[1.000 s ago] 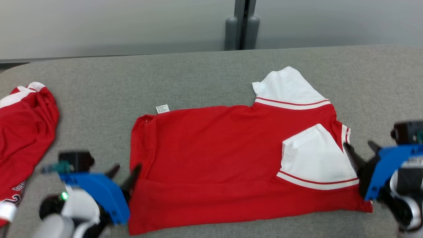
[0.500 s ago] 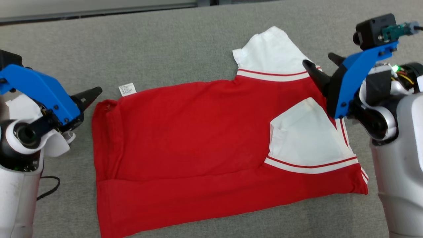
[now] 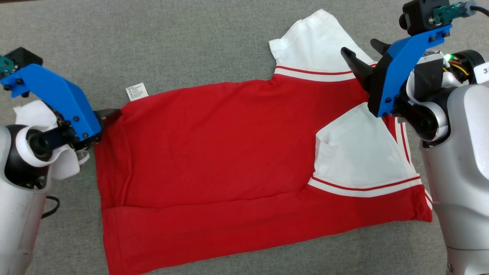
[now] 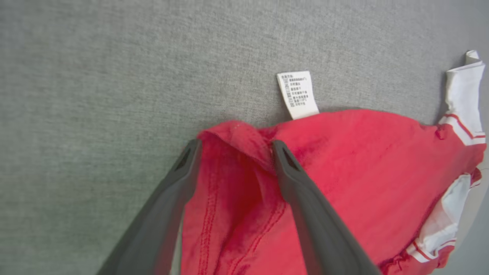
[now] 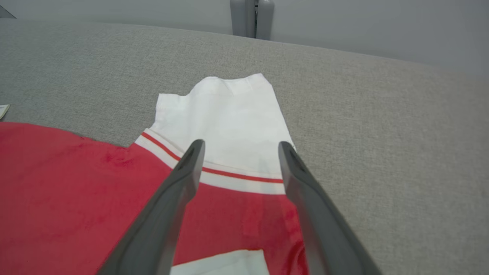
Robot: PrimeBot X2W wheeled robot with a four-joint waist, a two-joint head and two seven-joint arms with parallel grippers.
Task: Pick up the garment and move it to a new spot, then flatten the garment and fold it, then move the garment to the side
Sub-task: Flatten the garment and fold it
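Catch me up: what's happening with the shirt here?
The red shirt lies partly folded on the grey table. The robot's left hand, open, straddles its far hem corner beside the care label. The right hand, also open, hovers over the shoulder by the far white sleeve. Nothing is gripped yet.
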